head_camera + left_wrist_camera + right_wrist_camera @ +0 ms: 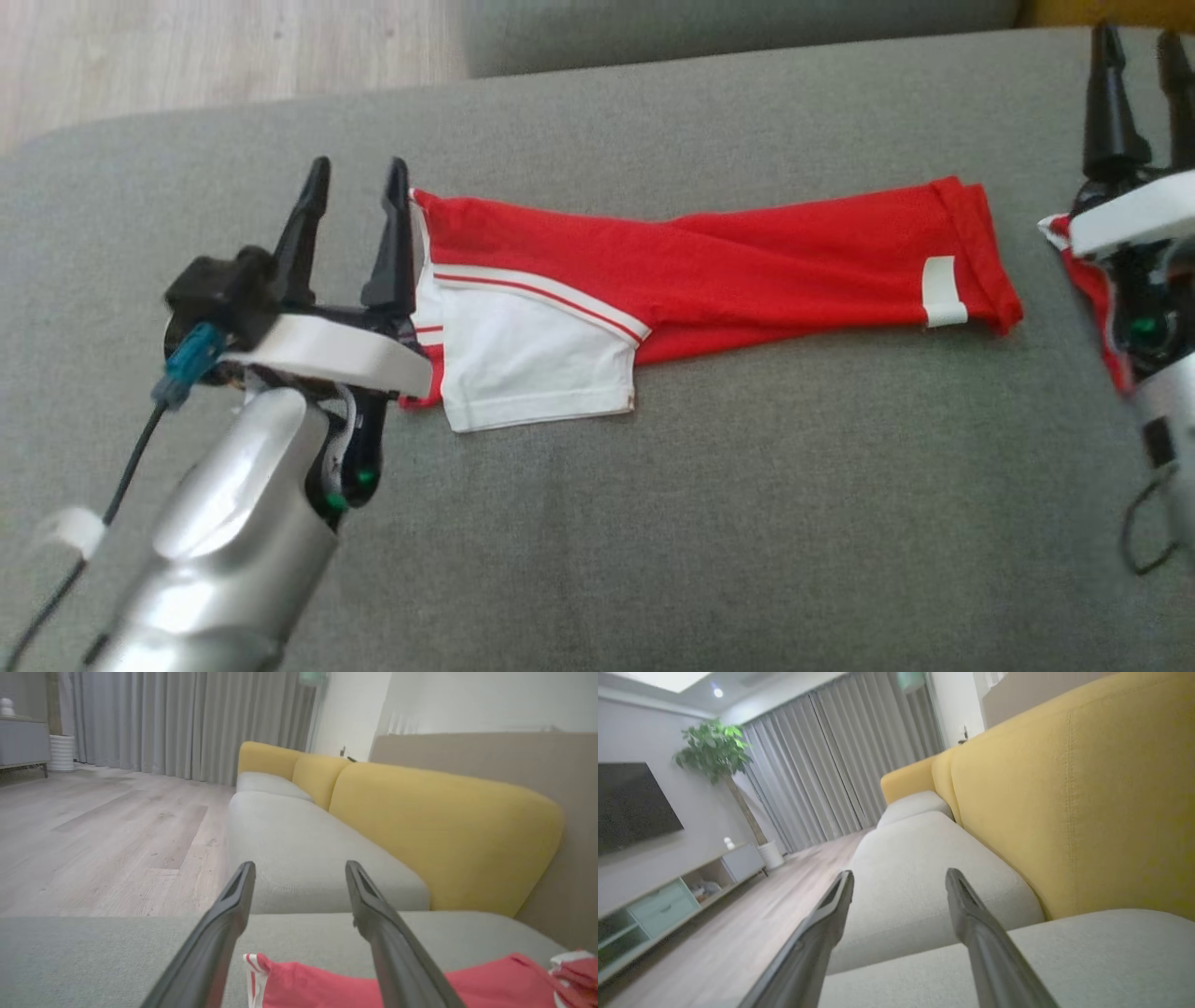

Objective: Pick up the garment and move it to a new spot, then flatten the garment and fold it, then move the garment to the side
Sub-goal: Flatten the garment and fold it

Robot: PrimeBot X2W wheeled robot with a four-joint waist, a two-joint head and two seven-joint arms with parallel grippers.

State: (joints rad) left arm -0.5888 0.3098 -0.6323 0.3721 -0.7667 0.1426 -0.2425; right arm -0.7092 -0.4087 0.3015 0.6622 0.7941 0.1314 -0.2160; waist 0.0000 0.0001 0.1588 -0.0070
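My head camera looks steeply down from close above the grey seat cushion [653,523]. Both my wrist cameras sit low over it, facing the curtains [187,718] and yellow backrest [444,830]; head and left wrist share the red garment [747,261].

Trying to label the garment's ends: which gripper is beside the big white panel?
The left gripper, right next to the white panel at one end of the red garment; the right gripper stands off the other end, near the small white tag.
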